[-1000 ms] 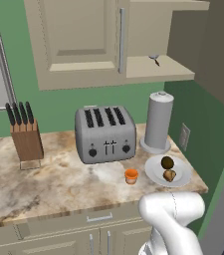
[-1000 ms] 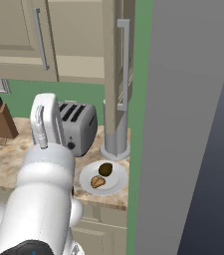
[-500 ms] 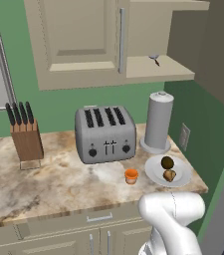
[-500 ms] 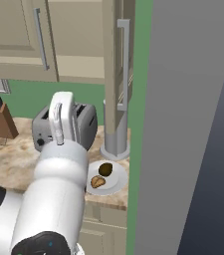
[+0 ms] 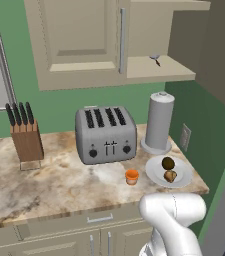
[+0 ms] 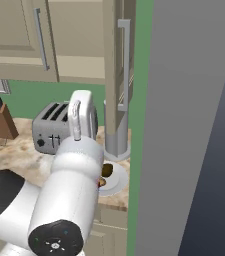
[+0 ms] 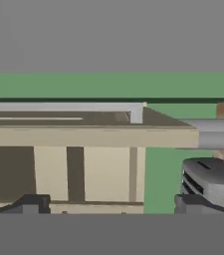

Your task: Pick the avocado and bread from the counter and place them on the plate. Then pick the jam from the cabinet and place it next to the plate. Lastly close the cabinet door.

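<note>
White plate (image 5: 181,176): avocado (image 5: 168,163) and bread (image 5: 170,175) on it
Orange jam (image 5: 131,176): left base view, beside plate
Gripper (image 7: 111,204): hand view, fingers apart, empty

You saw one toaster (image 5: 106,134), one knife block (image 5: 26,142), one plate (image 5: 156,172), one avocado (image 5: 168,163), one bread (image 5: 170,176), one jam (image 5: 132,176), one paper-towel roll (image 5: 159,122).

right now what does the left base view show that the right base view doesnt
Left base view: the jam on the counter just left of the plate, the bread in full beside the avocado, the open cabinet's shelf with a small object on it.

Right base view: the open cabinet door edge-on, with its handle.

Both: toaster, knife block, grey canister, plate with the avocado on it.
</note>
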Controlling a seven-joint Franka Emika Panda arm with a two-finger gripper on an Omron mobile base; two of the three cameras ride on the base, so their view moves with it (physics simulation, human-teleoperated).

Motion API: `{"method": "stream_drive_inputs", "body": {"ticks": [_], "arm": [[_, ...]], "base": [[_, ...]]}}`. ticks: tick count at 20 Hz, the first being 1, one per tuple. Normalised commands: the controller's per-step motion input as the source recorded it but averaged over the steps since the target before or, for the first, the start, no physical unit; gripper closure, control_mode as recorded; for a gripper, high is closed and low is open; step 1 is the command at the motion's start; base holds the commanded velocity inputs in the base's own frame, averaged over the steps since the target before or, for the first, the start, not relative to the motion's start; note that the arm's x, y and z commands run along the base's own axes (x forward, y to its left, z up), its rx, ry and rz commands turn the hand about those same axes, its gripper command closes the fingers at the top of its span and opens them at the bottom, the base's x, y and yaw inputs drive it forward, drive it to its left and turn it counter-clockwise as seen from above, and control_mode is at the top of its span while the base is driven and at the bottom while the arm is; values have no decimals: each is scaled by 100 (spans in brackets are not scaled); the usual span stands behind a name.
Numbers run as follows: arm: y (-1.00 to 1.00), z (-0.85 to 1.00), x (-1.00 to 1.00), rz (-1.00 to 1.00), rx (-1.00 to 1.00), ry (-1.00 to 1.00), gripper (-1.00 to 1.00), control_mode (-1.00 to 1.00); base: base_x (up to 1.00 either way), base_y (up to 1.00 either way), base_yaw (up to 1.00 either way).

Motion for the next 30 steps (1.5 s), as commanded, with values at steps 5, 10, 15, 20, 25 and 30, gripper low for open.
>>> {"method": "stream_drive_inputs", "body": {"ticks": [5,10,15,20,25,30], "arm": [[-4,-5,39,0,0,0,-100,-100],[-37,-4,8,0,0,0,-100,-100],[-25,-5,13,0,0,0,-100,-100],[-11,-9,15,-2,0,0,-100,-100],[-3,-10,26,-6,0,0,-100,-100],[-4,-5,36,-1,0,0,-100,-100]], "base": [[0,0,0],[0,0,0],[0,0,0],[0,0,0],[0,0,0],[0,0,0]]}}
